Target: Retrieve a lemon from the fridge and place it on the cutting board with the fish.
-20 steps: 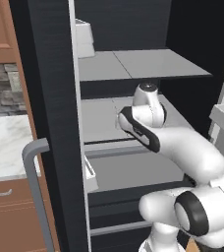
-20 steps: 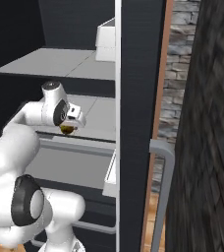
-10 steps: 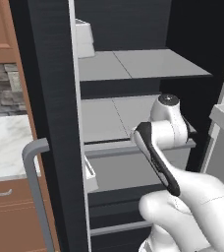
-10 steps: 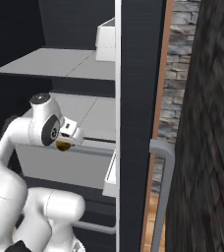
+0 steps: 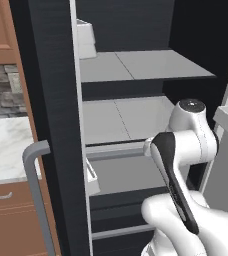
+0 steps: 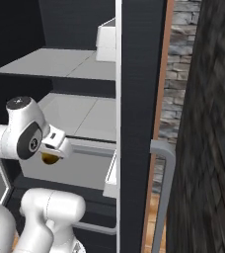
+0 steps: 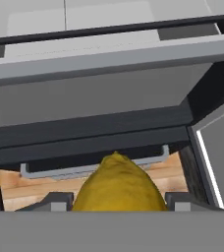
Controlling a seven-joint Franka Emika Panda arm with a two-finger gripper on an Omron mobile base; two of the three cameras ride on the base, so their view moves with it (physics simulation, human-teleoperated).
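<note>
Hand view: gripper [image 7: 118,201] clamped on lemon [image 7: 118,187], fingers [image 7: 55,201] touching both sides, above fridge [image 7: 109,93] drawer.

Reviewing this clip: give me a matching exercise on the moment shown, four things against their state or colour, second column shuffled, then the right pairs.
Things:
1. lemon
2. fridge
3. fridge shelves
4. white container

States or colours:
A. grey-white, flat, bare where they show
B. black, with its door standing open and a grey bar handle
C. yellow, held between the fingertips of the gripper
D. is fixed to the inside of the open door

Pairs: 1-C, 2-B, 3-A, 4-D
</note>
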